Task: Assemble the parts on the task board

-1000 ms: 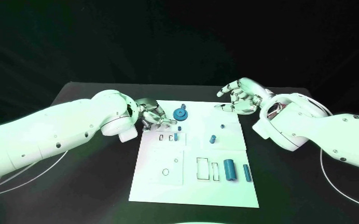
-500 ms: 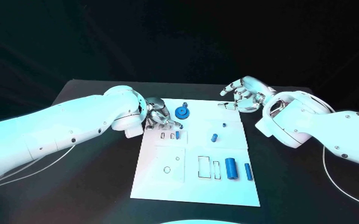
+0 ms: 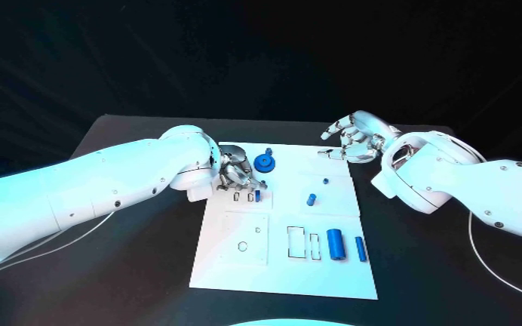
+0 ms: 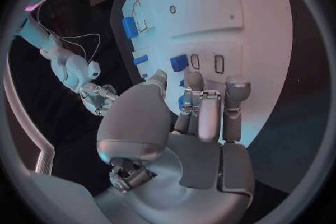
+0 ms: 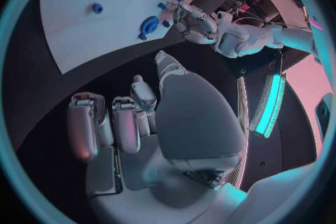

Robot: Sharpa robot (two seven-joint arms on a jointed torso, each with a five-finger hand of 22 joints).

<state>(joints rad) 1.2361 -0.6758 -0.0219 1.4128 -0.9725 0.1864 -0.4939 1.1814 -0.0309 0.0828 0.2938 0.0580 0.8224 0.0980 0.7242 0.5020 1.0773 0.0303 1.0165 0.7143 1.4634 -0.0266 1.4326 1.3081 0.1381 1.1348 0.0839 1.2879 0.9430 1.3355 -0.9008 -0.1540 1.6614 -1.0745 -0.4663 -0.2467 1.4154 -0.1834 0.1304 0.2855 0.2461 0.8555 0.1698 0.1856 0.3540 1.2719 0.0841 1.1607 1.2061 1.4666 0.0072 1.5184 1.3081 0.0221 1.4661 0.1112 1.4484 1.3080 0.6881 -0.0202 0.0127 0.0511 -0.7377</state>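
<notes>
1. Head view: your left hand (image 3: 236, 173) sits low over the far left part of the white board (image 3: 241, 266), fingers curled together just beside the blue gear (image 3: 263, 164) and above two small slots (image 3: 243, 197). Whether anything is pinched there, you cannot tell.
2. Left wrist view: fingertips (image 4: 193, 79) point down at a small blue block (image 4: 179, 63) next to those slots; contact is hidden.
3. Your right hand (image 3: 354, 138) hovers past the board's far right corner, fingers apart, holding nothing.
4. Loose parts: a short peg (image 3: 311, 200) mid-board, a thick cylinder (image 3: 335, 244) and a thin pin (image 3: 361, 249) near the outlined recesses.
5. Judgement: the parts look like light, rigid, smooth plastic, likely to roll or slip. Pinch cylinders across the middle, with light force.
</notes>
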